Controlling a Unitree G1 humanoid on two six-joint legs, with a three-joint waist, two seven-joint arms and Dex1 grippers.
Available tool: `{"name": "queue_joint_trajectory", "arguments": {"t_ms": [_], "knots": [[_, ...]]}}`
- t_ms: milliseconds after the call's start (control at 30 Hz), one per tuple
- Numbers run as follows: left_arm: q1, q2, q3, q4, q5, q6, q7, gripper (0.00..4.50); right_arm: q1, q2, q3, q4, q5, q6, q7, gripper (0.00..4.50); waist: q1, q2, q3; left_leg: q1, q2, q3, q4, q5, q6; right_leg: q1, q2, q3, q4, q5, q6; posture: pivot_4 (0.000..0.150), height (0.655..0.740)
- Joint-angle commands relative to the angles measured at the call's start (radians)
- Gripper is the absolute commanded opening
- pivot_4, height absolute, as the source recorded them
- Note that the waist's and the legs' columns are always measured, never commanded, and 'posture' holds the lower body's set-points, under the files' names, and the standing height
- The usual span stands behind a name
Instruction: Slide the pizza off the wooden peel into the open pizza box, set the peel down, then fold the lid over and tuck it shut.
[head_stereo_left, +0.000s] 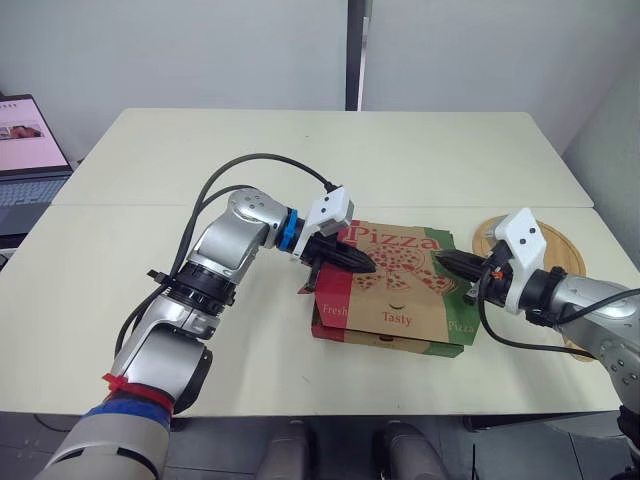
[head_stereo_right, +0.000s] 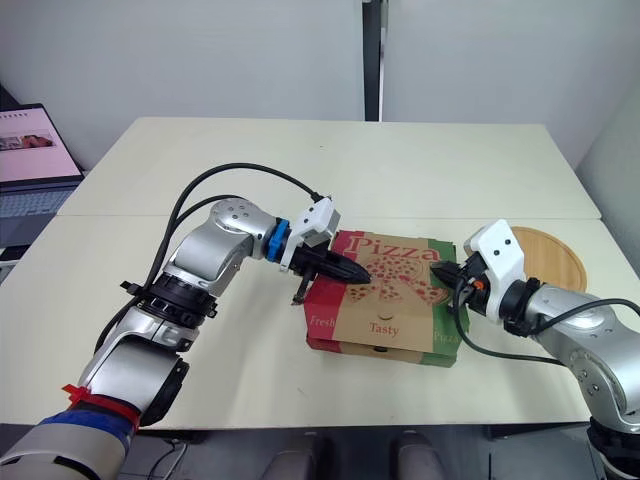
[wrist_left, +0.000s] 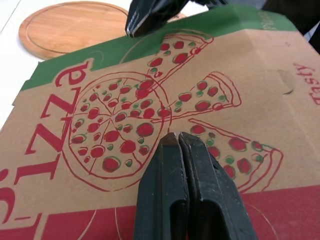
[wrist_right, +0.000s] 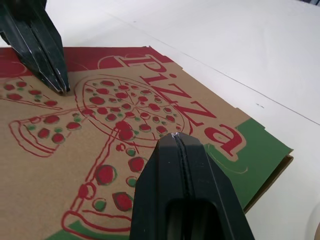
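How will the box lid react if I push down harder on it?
The lid is thin cardboard, so it will likely flex and spring back. Its front flap looks untucked, so it may pop up. Pushed by the shut left pincer and right pincer, the light box could slide on the smooth table.

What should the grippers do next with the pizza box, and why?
Probably push the front flap in to tuck it: the pizza box lid already lies folded over, the shut left gripper and right gripper are over its top, the wooden peel set aside.

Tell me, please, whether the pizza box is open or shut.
Shut: the lid lies flat on the box, printed side up.
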Motion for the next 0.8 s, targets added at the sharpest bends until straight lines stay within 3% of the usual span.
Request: {"name": "queue_joint_trajectory", "arguments": {"t_ms": [33, 133, 367, 800], "knots": [[-0.019, -0.007, 0.008, 0.008, 0.016, -0.027, -0.017, 0.03, 0.034, -0.030, -0.173, -0.038, 0.017, -0.006, -0.005, 0.00, 0.001, 0.000, 0.000, 0.000, 0.000, 0.000, 0.000, 0.000, 0.000, 0.000, 0.000, 0.000, 0.000, 0.000, 0.000, 0.150, 0.7400], [-0.024, -0.011, 0.012, 0.017, 0.025, -0.038, -0.027, 0.03, 0.137, -0.096, -0.284, -0.046, 0.000, 0.006, 0.035, 0.00, 0.008, 0.000, 0.000, -0.001, -0.001, -0.001, 0.000, 0.000, 0.000, 0.000, 0.001, -0.001, 0.000, 0.000, 0.000, 0.150, 0.7400], [-0.044, -0.022, 0.027, 0.028, 0.027, -0.041, -0.035, 0.03, 0.415, -0.178, -0.216, -0.092, -0.124, -0.089, 0.125, 0.00, -0.002, 0.000, 0.000, 0.000, 0.000, -0.001, 0.001, 0.000, 0.000, 0.001, 0.005, 0.001, 0.000, 0.000, 0.000, 0.150, 0.7400], [-0.049, -0.029, 0.028, 0.009, 0.030, -0.029, -0.040, 0.03, 0.340, -0.074, -0.156, -0.154, 0.012, -0.062, 0.133, 0.00, 0.000, 0.000, 0.000, 0.000, 0.001, -0.001, 0.001, 0.000, 0.000, 0.001, 0.006, 0.002, 0.001, 0.000, 0.000, 0.150, 0.7400]]}}
